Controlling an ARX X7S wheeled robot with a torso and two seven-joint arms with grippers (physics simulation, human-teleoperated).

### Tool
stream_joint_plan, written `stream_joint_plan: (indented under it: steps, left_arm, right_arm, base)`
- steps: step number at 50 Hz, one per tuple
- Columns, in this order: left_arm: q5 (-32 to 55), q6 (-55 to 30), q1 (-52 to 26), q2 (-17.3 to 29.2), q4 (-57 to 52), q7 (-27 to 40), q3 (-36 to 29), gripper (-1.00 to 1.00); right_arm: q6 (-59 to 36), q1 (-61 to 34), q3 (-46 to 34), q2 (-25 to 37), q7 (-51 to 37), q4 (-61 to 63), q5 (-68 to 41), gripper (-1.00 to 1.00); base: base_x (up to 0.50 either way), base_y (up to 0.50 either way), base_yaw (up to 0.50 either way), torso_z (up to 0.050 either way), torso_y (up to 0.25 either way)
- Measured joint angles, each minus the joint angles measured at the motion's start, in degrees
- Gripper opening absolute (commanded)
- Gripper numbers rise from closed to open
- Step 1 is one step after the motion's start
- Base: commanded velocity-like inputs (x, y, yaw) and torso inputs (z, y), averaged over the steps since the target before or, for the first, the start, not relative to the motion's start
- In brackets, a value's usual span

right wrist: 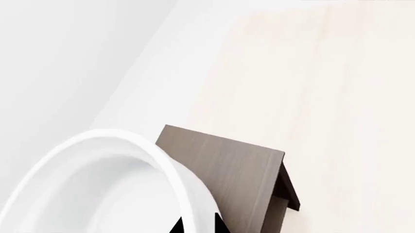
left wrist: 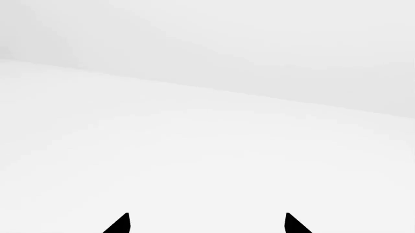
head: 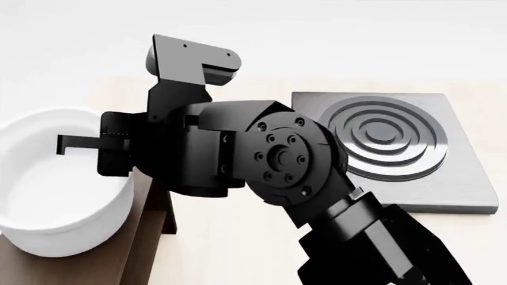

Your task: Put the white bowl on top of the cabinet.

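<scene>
The white bowl is deep and glossy and fills the head view's left side, over the top of the dark-brown cabinet. Whether it rests on the top or hangs just above it cannot be told. My right arm reaches across to it. My right gripper is shut on the bowl's near rim. In the right wrist view the two black fingertips of the right gripper straddle the bowl wall, with the cabinet top right beside it. My left gripper is open, facing only a blank white surface.
A grey square stove plate with concentric rings lies on the light wood table at the right. My right arm's black gripper and wrist cover the middle of the head view.
</scene>
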State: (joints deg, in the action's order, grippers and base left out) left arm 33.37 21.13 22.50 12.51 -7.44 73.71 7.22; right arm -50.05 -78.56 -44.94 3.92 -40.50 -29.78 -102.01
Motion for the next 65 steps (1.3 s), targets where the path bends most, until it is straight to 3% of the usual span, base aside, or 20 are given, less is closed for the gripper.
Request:
stream_joint_plan:
  steps: [8,9,37,65]
  left_arm:
    - [-0.02,0.04,0.07,-0.01,-0.09,0.04,0.0,1.0]
    - [-0.02,0.04,0.08,-0.01,-0.1,0.05,0.0,1.0]
    - [-0.08,0.08,0.06,0.02,-0.08,0.08,-0.08,1.0]
    - [0.08,0.15,-0.06,0.05,0.15,-0.07,-0.18,1.0]
  right_arm:
    - [0.45,-0.09,-0.63,0.11,0.72,-0.15,-0.03,-1.0]
    - [0.51,-0.09,-0.69,0.14,0.83,-0.18,-0.04,1.0]
    - [1.97,-0.12,-2.25,1.37,2.1,1.45,-2.11,1.0]
    - [4.9,0.47,-0.39,6.49,-0.31,11.74,-1.97,1.0]
  base:
    - [0.0,0.0,0.0,0.0,0.0]
    - [0.0,0.0,0.0,0.0,0.0]
    - [0.0,0.0,0.0,0.0,0.0]
    - [0.0,0.0,0.0,0.0,0.0]
